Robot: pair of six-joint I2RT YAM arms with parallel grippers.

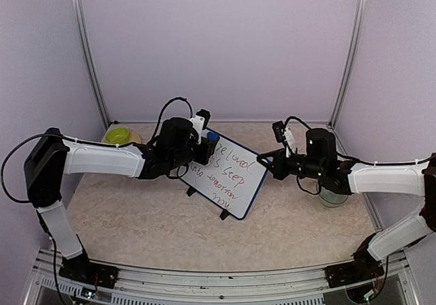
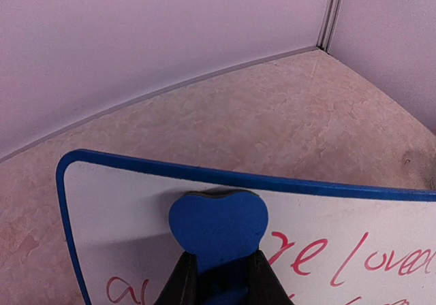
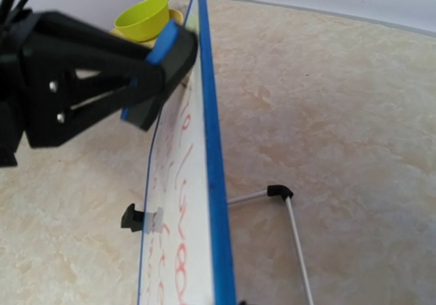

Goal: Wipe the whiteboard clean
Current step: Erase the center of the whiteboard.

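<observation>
Erasing at its outset. The one whiteboard (image 1: 230, 177) stands tilted on its legs mid-desk (image 1: 136, 223). Its red writing is wholly unwiped, so all the wiping is left to you. Your left gripper (image 2: 221, 278) has its jaws clamped on the one blue eraser (image 2: 218, 223), set against the board near its top edge. Your right gripper (image 1: 263, 162) has its jaws together at the board's right edge; whether they pinch the frame cannot be told. One yellow cup (image 3: 143, 19) stands behind.
</observation>
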